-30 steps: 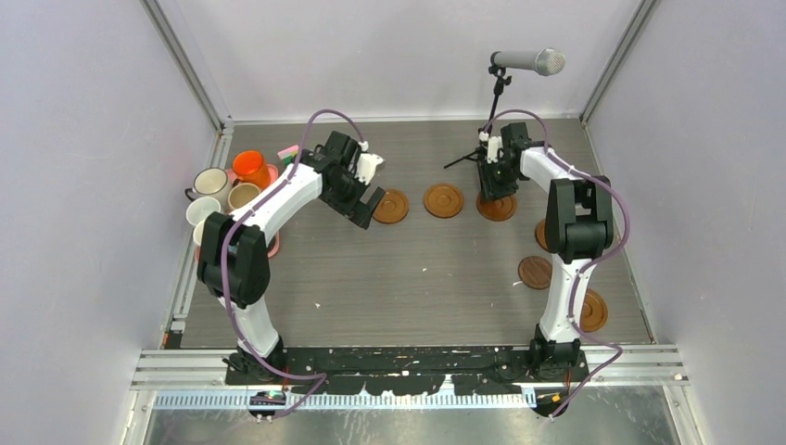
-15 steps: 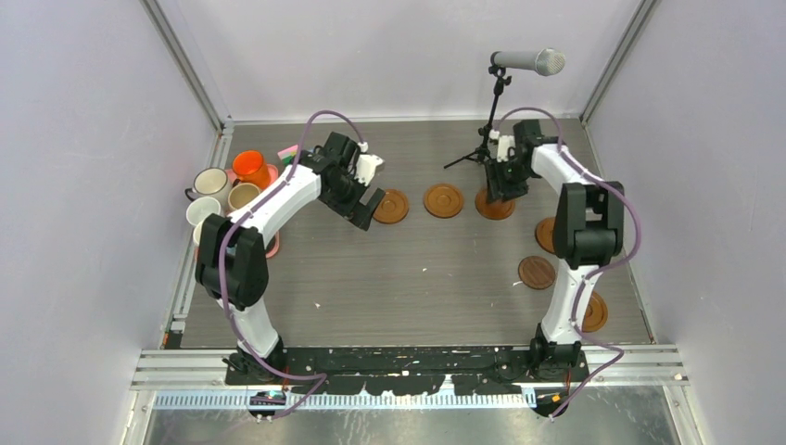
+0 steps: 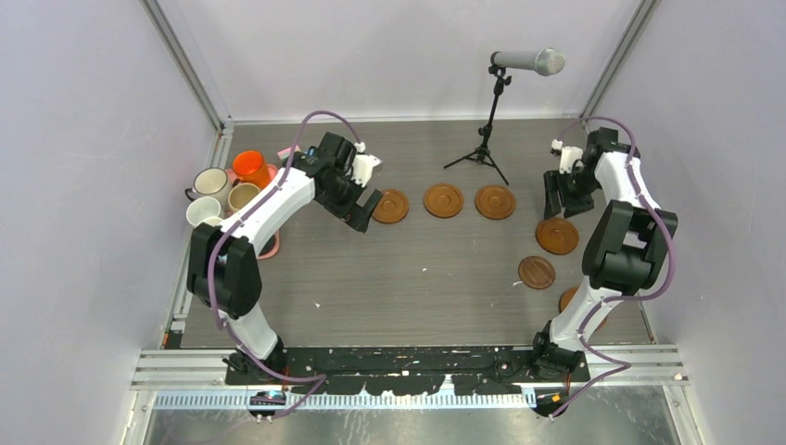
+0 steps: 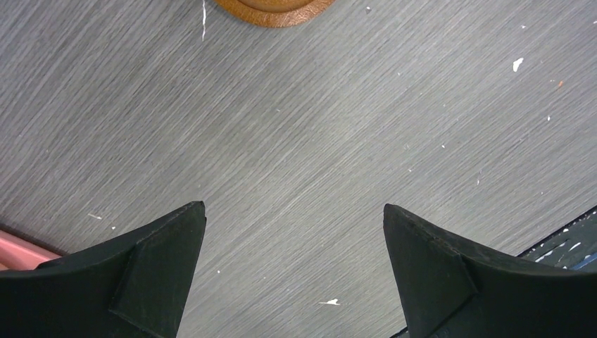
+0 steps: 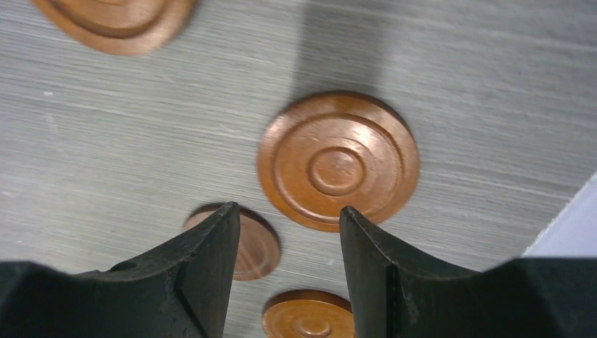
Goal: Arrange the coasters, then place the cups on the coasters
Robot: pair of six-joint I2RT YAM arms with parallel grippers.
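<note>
From the top camera: shows a grey wood-grain table (image 3: 417, 278) with a row of three coasters (image 3: 444, 200) across the far middle. Shows three more coasters (image 3: 557, 235) scattered on the right side, with the nearest partly hidden behind the right arm. Shows the cups (image 3: 244, 196) bunched at the far left edge by a pink tray (image 3: 272, 247), none on a coaster. Finds the left gripper (image 3: 363, 211) just beside the leftmost coaster of the row. Finds the right gripper (image 3: 556, 202) just beyond the farthest scattered coaster. From the left wrist: shows black fingers (image 4: 162, 282) spread wide, holding nothing, only bare table between them, and a coaster's edge (image 4: 274, 8) at the top of the view. From the right wrist: shows fingers (image 5: 204, 282) partly apart and empty, with one coaster (image 5: 338, 160) just ahead of the tips and three others around it.
</note>
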